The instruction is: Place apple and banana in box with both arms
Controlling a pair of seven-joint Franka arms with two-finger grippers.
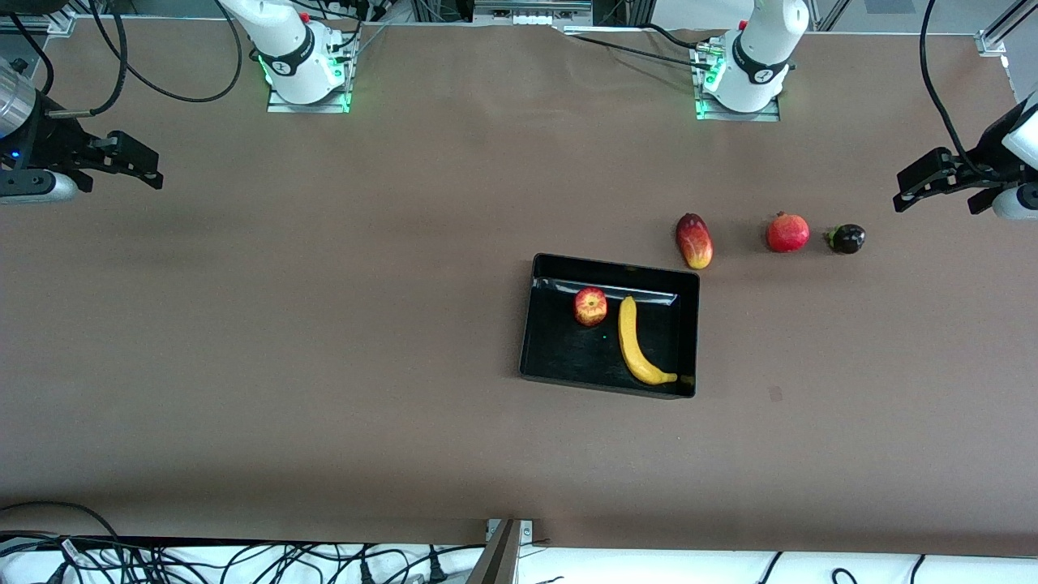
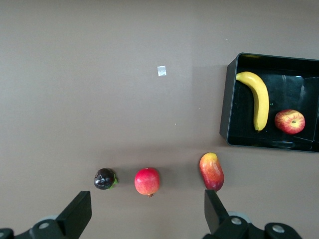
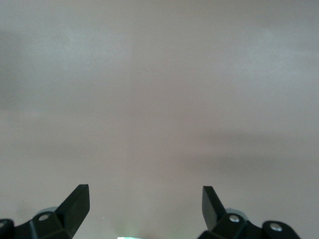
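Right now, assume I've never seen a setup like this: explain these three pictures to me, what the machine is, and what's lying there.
Two white robot arms stand at a brown table. One picture looks down from a high camera facing them; the other two come from cameras on each arm's wrist.

The black box holds the apple and the banana, lying side by side.

Just outside the box, farther from the front camera, lie a red-yellow oval fruit, a round red fruit and a small dark fruit, in a row running toward the left arm's end.

The left gripper hangs open and empty over that end of the table. The right gripper hangs open and empty over its own end, where its wrist view shows only bare table.
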